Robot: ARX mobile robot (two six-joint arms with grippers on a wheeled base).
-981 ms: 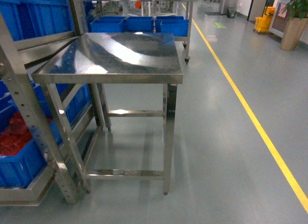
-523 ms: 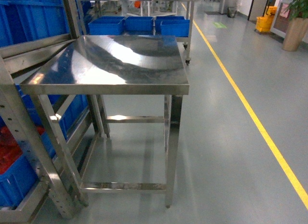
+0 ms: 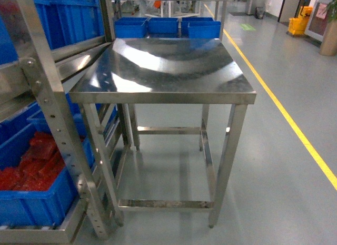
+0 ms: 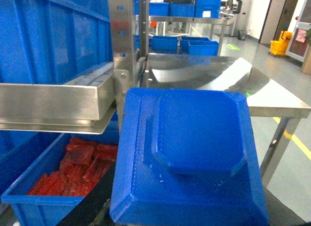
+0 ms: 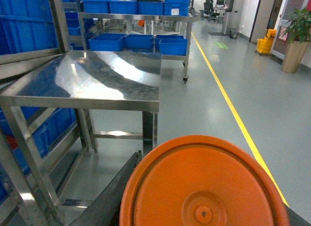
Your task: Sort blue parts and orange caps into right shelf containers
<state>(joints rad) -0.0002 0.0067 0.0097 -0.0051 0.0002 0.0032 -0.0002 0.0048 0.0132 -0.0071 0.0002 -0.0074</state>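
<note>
steel table (image 3: 168, 71) | blue part (image 4: 192, 158) fills left view | orange cap (image 5: 201, 187) right | claws unseen

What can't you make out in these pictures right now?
- Left end effector: left wrist view, hidden behind the blue part.
- Right end effector: right wrist view, hidden behind the orange cap.
- Neither arm appears in the head view.
- Red pieces in the low crate: too blurred to identify.

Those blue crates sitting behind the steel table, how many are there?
3 show in the head view, in a row beyond the table: left crate, middle crate, right crate. More may be hidden behind them.
</note>
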